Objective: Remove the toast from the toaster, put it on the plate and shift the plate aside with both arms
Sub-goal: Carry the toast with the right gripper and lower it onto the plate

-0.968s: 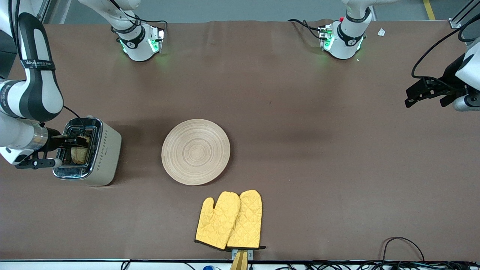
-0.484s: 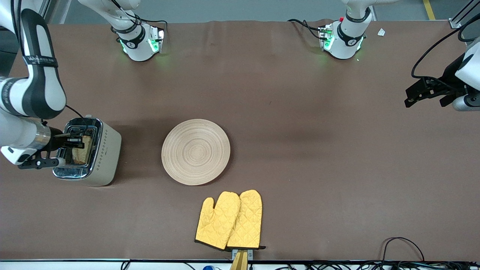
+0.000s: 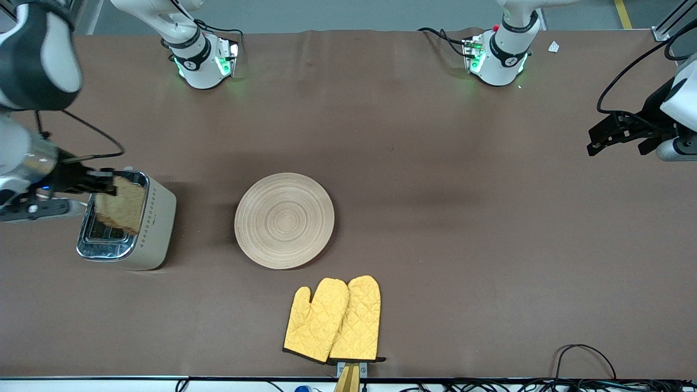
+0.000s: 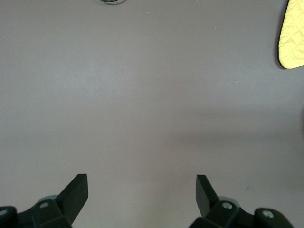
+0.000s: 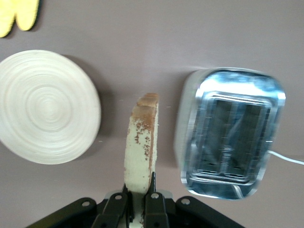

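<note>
My right gripper [image 3: 103,182] is shut on the toast [image 3: 120,204], a speckled brown slice held up in the air over the toaster [image 3: 139,231]. In the right wrist view the toast [image 5: 141,147] stands edge-on between the fingers [image 5: 154,202] of my right gripper [image 5: 137,202], beside the toaster [image 5: 232,133]. The round beige plate [image 3: 284,220] lies on the table beside the toaster, toward the left arm's end; it also shows in the right wrist view [image 5: 45,107]. My left gripper [image 3: 599,142] waits open and empty over the left arm's end of the table [image 4: 140,187].
A pair of yellow oven mitts [image 3: 333,320] lies nearer to the front camera than the plate; part of one shows in the left wrist view [image 4: 292,35]. The two white bases with green lights [image 3: 204,60] stand along the table's back edge. Cables [image 3: 582,359] lie at the front edge.
My right gripper has lifted the toast up out of the toaster's slot; the slice now hangs free above the toaster. The left arm has not moved.
</note>
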Robot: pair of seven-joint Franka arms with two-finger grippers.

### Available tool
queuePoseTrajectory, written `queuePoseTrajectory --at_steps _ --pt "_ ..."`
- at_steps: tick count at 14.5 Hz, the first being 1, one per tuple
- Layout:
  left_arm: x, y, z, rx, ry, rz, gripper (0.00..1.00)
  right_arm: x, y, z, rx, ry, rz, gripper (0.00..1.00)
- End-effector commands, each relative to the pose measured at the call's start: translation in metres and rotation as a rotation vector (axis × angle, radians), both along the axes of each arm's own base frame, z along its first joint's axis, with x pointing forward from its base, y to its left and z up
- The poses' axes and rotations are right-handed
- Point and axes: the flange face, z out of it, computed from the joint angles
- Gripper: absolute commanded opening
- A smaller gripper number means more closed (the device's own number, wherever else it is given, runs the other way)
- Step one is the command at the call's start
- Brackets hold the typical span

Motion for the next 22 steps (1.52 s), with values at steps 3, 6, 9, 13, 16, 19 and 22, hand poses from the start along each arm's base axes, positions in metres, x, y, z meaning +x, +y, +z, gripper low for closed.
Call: queuePoseTrajectory --at_steps 3,6,9,13,16,19,22 --pt "0.0 -0.002 0.005 -0.012 -0.004 -0.004 1.0 -0.015 0.06 -0.101 0.28 0.04 -0.139 0.0" --pt "0.0 -0.002 0.005 -0.012 -0.004 -0.007 1.0 -0.035 0.118 -0.148 0.485 0.02 -0.267 0.0" --pt "0.0 -0.002 0.005 -0.012 -0.004 -0.008 1.0 -0.053 0.18 -0.177 0.608 0.049 -0.342 0.0" --pt "0.002 -0.002 0.003 -0.012 0.001 -0.008 1.0 -0.054 0.192 -0.202 0.594 0.042 -0.326 0.0" --pt "0.002 -0.003 0.002 -0.011 0.002 -0.01 1.0 -0.038 0.156 -0.232 0.604 -0.013 -0.205 0.0" --pt "0.002 -0.004 0.001 -0.011 0.003 -0.018 1.0 -0.037 0.149 -0.236 0.649 -0.022 -0.188 0.0" --pt "0.002 -0.003 0.0 -0.012 0.007 -0.016 1.0 -0.037 0.143 -0.24 0.658 0.007 -0.196 0.99"
